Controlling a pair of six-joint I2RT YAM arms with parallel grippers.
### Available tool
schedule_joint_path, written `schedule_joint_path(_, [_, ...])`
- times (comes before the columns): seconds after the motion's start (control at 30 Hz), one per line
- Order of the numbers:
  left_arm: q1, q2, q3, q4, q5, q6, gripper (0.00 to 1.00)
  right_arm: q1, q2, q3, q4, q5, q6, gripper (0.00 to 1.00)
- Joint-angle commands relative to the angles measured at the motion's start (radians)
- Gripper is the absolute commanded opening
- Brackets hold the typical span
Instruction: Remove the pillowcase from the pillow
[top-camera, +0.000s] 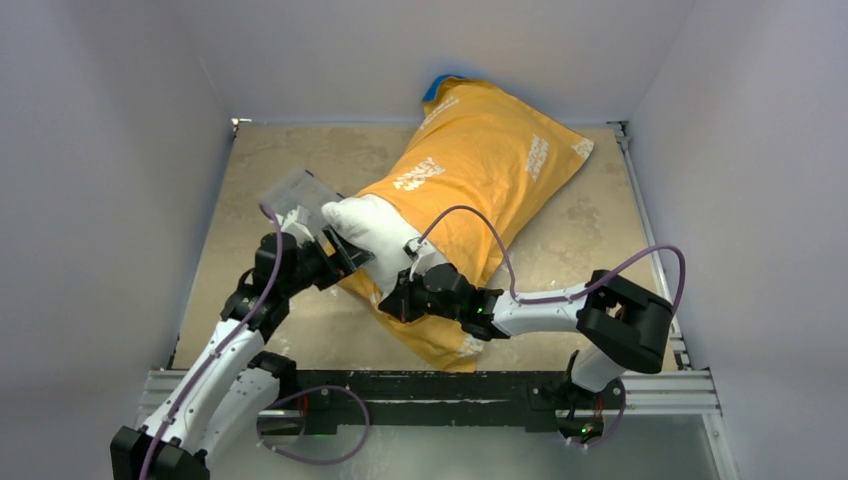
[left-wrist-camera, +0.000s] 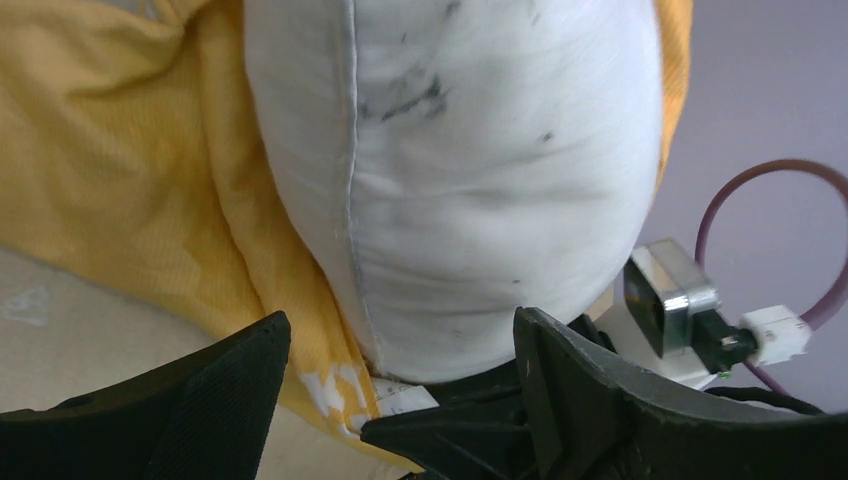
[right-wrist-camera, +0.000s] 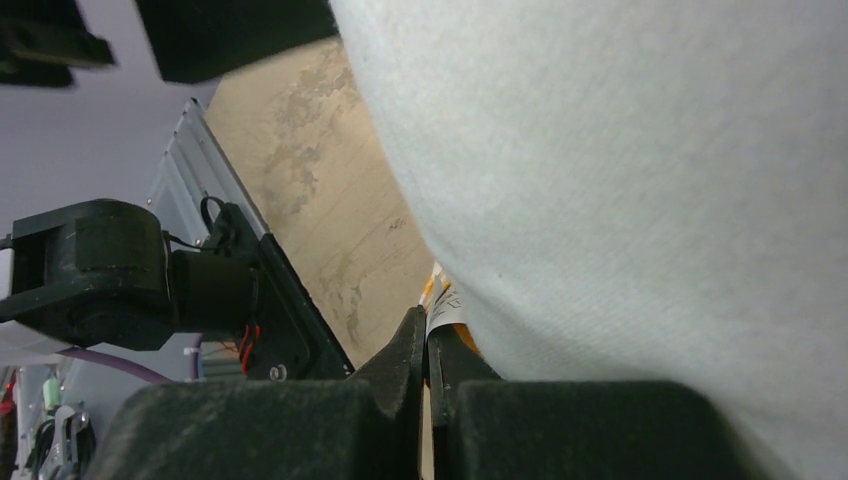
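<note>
The orange-yellow pillowcase (top-camera: 490, 160) with white lettering lies slantwise across the table, with a blue edge (top-camera: 438, 86) at its far end. The white pillow (top-camera: 372, 226) bulges out of the near open end. My left gripper (top-camera: 343, 256) is open, with its fingers either side of the pillow's bare end (left-wrist-camera: 470, 180). The left gripper (left-wrist-camera: 402, 322) holds nothing. My right gripper (top-camera: 388, 300) is shut on the pillowcase's near edge. In the right wrist view the right gripper (right-wrist-camera: 428, 328) pinches an orange hem and white label (right-wrist-camera: 443, 300) under the pillow (right-wrist-camera: 650, 190).
The tan table (top-camera: 270, 170) is closed in by pale walls on three sides. A metal rail (top-camera: 450, 385) runs along the near edge by the arm bases. The right arm's purple cable (top-camera: 480, 225) arcs over the pillowcase. The right gripper's black fingers (left-wrist-camera: 450, 430) sit just under the left gripper.
</note>
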Motion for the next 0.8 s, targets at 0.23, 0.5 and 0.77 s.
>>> schedule_joint_path(0.23, [-0.315,0.145,-0.141,0.359,-0.15,-0.202,0.72,0.01,-0.034,0.002,0.046,-0.016,-0.004,0.0])
schedule_joint_path(0.5, [-0.34,0.195,-0.046,0.342,-0.233,-0.143,0.0,0.01,-0.062,-0.013,0.013,-0.011,0.006,0.0])
schedule_joint_path(0.77, [-0.335,0.254,0.197,0.23,-0.335,-0.026,0.0,0.01,-0.113,-0.082,-0.02,0.0,0.077,0.0])
